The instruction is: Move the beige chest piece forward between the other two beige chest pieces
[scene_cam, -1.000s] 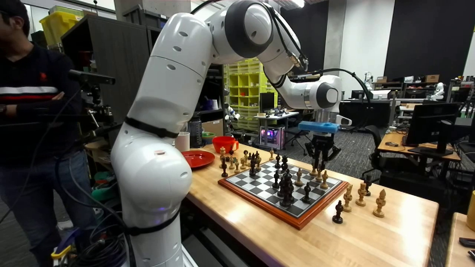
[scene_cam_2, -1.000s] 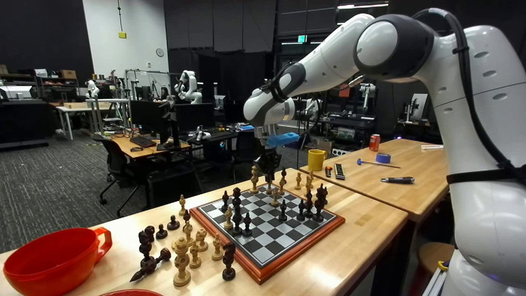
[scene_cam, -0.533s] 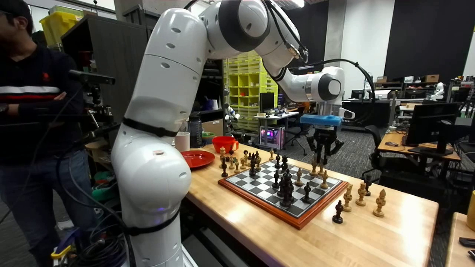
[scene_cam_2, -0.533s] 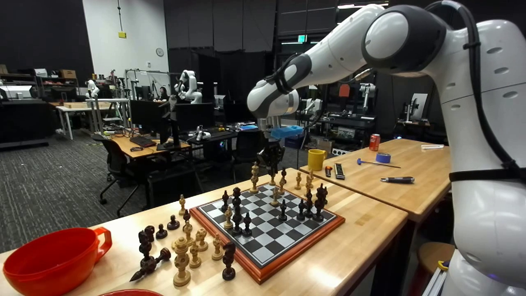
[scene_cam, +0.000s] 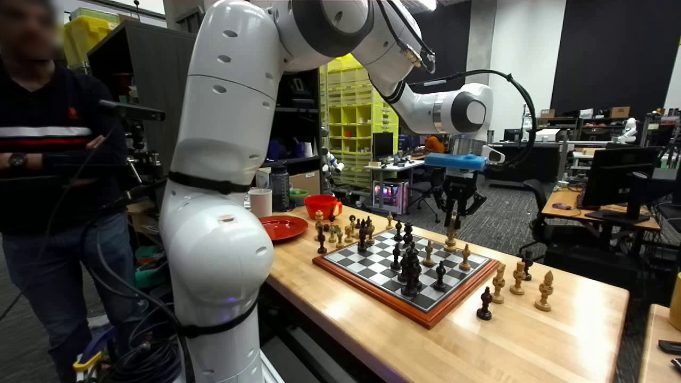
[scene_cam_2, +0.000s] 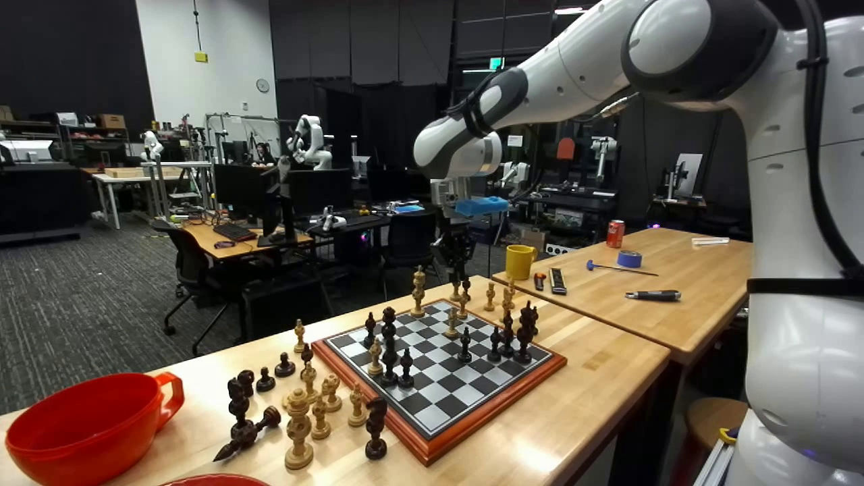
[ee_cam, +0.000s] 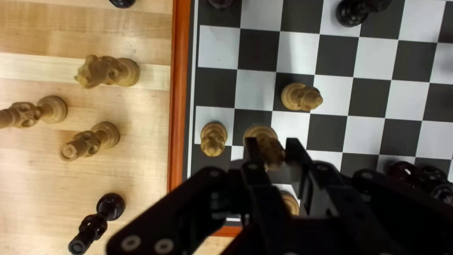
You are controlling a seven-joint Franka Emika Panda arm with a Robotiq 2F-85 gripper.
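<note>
My gripper (ee_cam: 272,142) is shut on a beige chess piece (ee_cam: 262,131), which stays between the fingers, tilted in the wrist view. In an exterior view the held piece (scene_cam_2: 455,295) hangs under the gripper (scene_cam_2: 456,277), above the back corner of the chessboard (scene_cam_2: 496,397). In an exterior view the gripper (scene_cam: 456,223) overlaps a taller beige piece (scene_cam: 450,242), and the held piece is hard to make out. That taller piece is mostly hidden behind the fingers in the wrist view (ee_cam: 291,203). Two smaller beige pieces stand on the board nearby, one left (ee_cam: 213,139), one further up (ee_cam: 300,97).
Dark pieces stand on the board, including a cluster (scene_cam: 409,274) and a single one (scene_cam: 440,276). Several beige and dark pieces stand on the table beside the board (scene_cam: 498,287) and on its opposite side (scene_cam_2: 298,432). A red bowl (scene_cam_2: 94,425) and red plate (scene_cam: 284,227) stand beyond.
My gripper has risen from the board with the beige piece in its fingers, and the arm has drawn up with it. The piece is now higher above the board. Other pieces have not moved.
</note>
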